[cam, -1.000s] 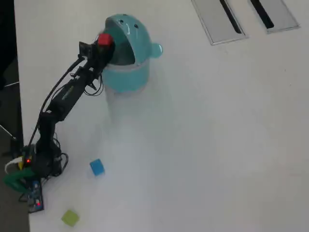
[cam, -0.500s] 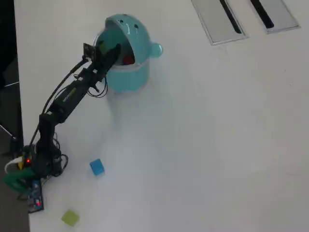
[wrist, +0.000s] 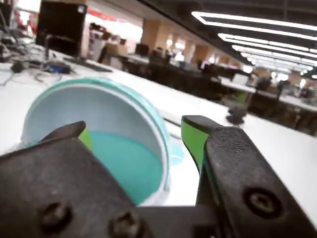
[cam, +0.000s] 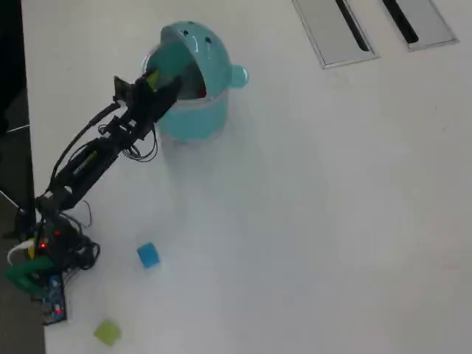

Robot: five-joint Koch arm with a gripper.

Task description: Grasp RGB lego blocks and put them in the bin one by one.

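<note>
Tool [wrist: 133,134] stood open and empty at the mouth of the teal bin [cam: 193,110], green pads spread either side of the opening. A sliver of red, probably the red block [cam: 196,91], showed inside the bin in the overhead view. Best handling, by my judgement: lift clear of the lid before swinging away, then go low toward the blue block [cam: 148,255]. Count: one bin, one blue block, one yellow-green block [cam: 108,332], both loose on the tabletop [cam: 332,221] near the arm's base, well apart from the bin.

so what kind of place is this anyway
Probably a big open-plan office or lab. The wrist view shows long rows of desks, strip ceiling lights and a monitor behind the teal bin. The white table has cable hatches.
</note>
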